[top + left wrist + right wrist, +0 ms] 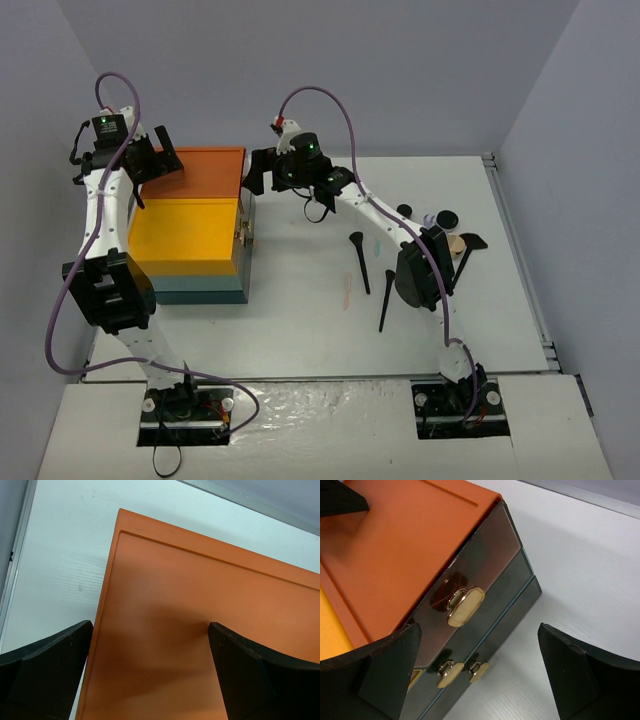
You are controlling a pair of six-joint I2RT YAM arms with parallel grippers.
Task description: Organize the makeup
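Loose makeup lies on the table right of centre: two slim black brushes (358, 262) (385, 300), a pink stick (347, 290), a faint teal stick (378, 244), two round black jars (404, 210) (446, 218), a lilac loop (430, 220) and a beige puff (455, 243). The red sticks are out of view. My right gripper (258, 172) (480, 680) is open and empty, right at the top drawer's front, whose gold knob (465, 606) shows. My left gripper (155, 160) (150, 680) is open and empty over the box's orange top (200, 605).
The big orange-topped teal box (190, 230) stands at the left, all drawers shut, with two more gold knobs (451, 674) lower down. A third black brush (468, 245) lies by the puff. The table's far edge runs just behind the box.
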